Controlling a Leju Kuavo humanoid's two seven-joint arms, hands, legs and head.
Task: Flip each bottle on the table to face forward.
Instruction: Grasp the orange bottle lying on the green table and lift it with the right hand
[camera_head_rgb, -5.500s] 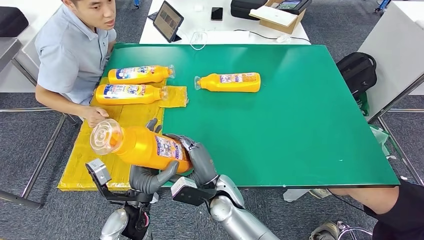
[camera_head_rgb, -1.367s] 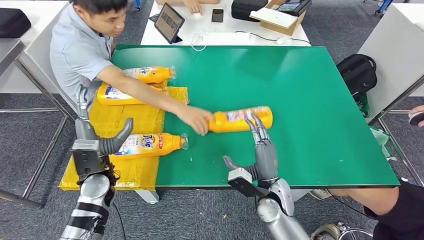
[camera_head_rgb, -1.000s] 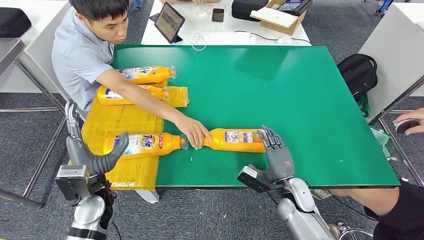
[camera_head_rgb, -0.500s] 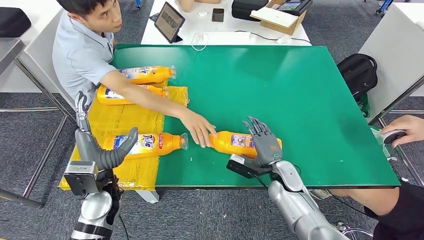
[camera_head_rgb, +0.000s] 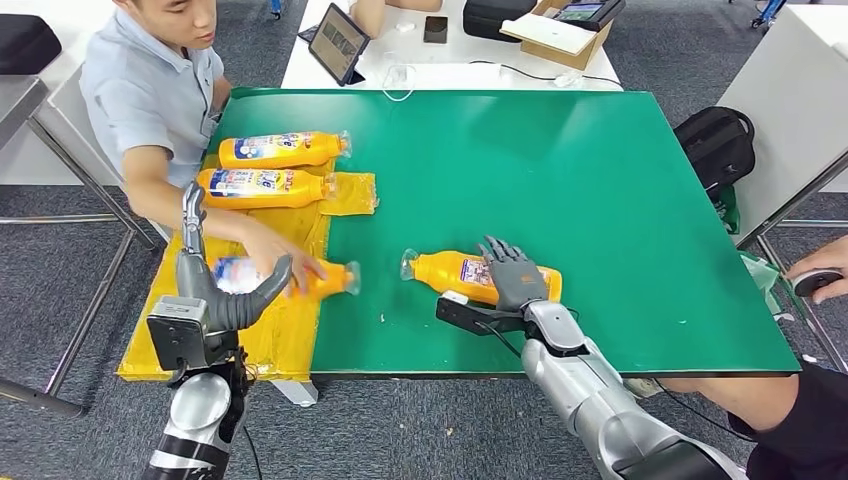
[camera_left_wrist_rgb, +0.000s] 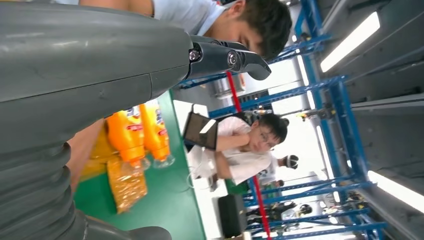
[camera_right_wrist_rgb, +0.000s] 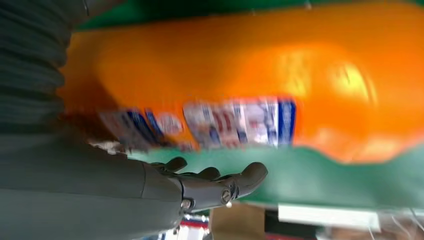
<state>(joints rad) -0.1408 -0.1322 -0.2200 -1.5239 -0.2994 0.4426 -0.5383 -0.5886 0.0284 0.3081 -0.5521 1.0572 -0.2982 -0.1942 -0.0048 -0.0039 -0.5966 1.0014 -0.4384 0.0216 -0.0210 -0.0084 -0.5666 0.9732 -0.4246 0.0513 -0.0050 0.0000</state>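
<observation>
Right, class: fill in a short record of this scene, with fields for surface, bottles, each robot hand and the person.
surface: green table, yellow mat at its left edge
bottles: four orange, all lying down
right hand: spread over bottle on the green
left hand: raised, holding nothing
person's hand: on the near mat bottle
far mat bottles: side by side

Bright, even overhead light, soft shadows
Head view sharp; right wrist view smears the orange bottle with motion blur; ceiling strip lights glare in the left wrist view
</observation>
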